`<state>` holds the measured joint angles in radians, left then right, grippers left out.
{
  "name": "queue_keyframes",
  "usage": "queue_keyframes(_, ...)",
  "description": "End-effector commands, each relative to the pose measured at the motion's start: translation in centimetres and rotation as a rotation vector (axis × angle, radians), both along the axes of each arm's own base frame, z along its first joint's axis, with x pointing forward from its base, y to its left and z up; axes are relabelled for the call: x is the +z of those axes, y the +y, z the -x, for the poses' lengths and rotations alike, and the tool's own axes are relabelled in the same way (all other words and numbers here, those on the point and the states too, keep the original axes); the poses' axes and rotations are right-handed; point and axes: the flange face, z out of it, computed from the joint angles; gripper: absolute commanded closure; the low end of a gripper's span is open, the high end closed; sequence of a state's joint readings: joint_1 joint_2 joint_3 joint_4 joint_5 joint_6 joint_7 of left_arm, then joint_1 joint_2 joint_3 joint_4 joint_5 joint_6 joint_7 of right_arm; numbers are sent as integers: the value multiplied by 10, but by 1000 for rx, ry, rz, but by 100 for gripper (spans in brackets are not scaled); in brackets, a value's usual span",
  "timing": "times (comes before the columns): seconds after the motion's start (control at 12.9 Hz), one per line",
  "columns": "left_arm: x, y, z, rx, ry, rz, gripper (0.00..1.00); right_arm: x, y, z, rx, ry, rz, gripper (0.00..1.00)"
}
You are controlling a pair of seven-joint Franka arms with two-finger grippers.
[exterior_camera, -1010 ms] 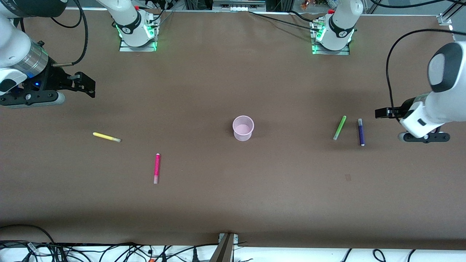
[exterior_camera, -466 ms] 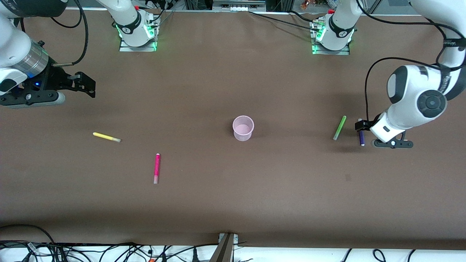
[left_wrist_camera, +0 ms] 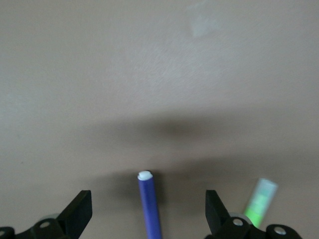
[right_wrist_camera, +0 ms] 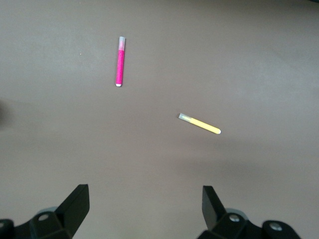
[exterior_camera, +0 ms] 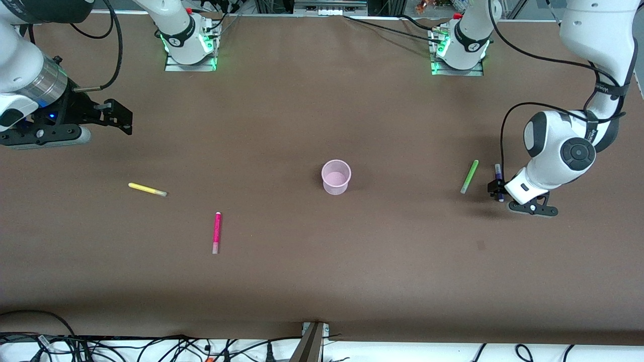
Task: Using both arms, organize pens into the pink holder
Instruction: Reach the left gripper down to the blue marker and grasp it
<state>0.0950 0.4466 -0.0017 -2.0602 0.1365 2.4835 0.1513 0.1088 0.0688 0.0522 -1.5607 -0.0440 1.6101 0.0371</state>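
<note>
On the matte brown table (exterior_camera: 312,281) lie four slim cylindrical pens, yellow (exterior_camera: 147,189), magenta (exterior_camera: 217,233), green (exterior_camera: 469,176) and blue (exterior_camera: 497,173), around one translucent pink holder (exterior_camera: 336,177) standing at mid-table. The left gripper (exterior_camera: 495,190), jaws wide apart and holding nothing, is above the blue pen at the left arm's end. The right gripper (exterior_camera: 119,119), jaws also wide and empty, waits over its end.

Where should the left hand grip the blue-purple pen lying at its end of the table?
Probably mid-barrel, from straight above. The blue-purple pen lies flat on the table, below the open fingers of the left hand, which stand across its length.

A robotics lab. Two arm bases (exterior_camera: 190,40) are bolted to a brown-covered bench (exterior_camera: 322,281). Loose cables (exterior_camera: 151,347) trail along its edge.
</note>
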Motion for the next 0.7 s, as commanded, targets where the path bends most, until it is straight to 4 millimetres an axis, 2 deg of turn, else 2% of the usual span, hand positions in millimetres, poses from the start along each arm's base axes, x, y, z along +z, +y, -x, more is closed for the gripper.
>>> queue_keyframes(0.0, -21, 0, 1, -33, 26, 2, 0, 7, 2, 3, -9, -14, -1, 0)
queue_keyframes(0.08, -24, 3, 3, -27, 32, 3, 0, 8, 3, 2, -9, -15, -3, 0)
queue_keyframes(0.16, -25, 3, 3, -30, 37, 3, 29, 8, 4, 3, -9, -15, -4, 0)
queue_keyframes(0.23, -27, 2, 4, -31, 43, 4, 40, 8, 9, 3, 0, -17, -3, 0)
queue_keyframes(0.31, -34, 4, 6, -28, 54, 5, 44, 8, 18, 5, 17, -17, 0, 0)
queue_keyframes(0.62, -45, 6, 9, -20, 70, 11, 60, 8, 19, 5, 19, -19, 2, 0)
